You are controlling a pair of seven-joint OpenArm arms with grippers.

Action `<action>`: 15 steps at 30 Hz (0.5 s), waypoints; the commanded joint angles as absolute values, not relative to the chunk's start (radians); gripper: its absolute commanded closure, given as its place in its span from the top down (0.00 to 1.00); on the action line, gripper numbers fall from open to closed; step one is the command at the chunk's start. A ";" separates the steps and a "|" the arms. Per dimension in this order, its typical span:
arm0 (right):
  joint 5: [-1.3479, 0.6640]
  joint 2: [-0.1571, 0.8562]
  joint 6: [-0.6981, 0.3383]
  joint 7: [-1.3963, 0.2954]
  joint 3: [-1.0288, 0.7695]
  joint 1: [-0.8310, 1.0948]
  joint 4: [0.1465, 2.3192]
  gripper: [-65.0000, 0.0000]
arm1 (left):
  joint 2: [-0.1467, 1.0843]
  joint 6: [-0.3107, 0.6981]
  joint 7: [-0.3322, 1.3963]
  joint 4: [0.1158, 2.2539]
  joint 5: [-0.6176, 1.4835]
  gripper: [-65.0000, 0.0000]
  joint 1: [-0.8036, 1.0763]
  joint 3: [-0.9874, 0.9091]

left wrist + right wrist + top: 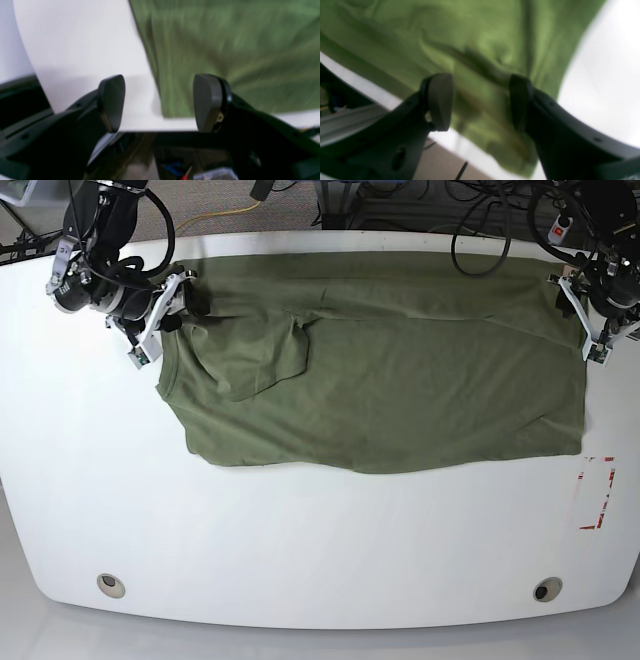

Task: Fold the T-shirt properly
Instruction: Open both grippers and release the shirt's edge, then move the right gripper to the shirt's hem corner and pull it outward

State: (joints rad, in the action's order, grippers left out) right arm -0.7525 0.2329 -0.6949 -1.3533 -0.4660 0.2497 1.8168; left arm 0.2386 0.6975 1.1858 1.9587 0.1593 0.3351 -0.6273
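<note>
Nearest the base camera, at the bottom of the frame, a bare stretch of white table (300, 550) is seen, with two small round fittings (111, 585) near its front edge and a red-outlined rectangle (596, 493) marked at the lower right. Beyond that, across the upper half of the frame, the T-shirt (400, 380) is laid out wide, olive green and wrinkled, with one part lapped over itself at the upper left. It appears to have been folded once lengthwise at most; the further folds into a compact packet are judged to be left. At the far corners the grippers are placed: the right gripper (165, 305) at the upper left of the frame, the left gripper (597, 315) at the upper right. In the right wrist view its jaws are held wide apart above cloth, with nothing pinched between them. In the left wrist view the jaws are likewise spread, over the shirt's edge and bare table, and nothing is held. Farthest back, past the table's rear edge, dark cables (480, 225) and grey floor are seen.
</note>
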 commanded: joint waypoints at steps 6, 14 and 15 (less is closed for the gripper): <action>-0.549 0.248 -0.698 -1.207 -0.377 0.259 1.825 0.50 | 0.228 0.698 1.109 1.870 0.111 0.61 0.360 -0.634; -0.450 0.272 -0.698 -1.161 -0.367 0.302 1.779 0.50 | 0.222 0.698 1.092 1.779 0.111 0.61 0.377 -0.634; -0.452 0.283 -0.698 -1.159 -0.367 0.308 1.778 0.50 | 0.222 0.698 1.092 1.778 0.113 0.61 0.381 -0.633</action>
State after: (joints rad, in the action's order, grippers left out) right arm -0.4488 0.2497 -0.6968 -1.1610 -0.3595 0.3019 1.7706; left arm 0.2085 0.6975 1.1034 1.7718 0.1062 0.3752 -0.6296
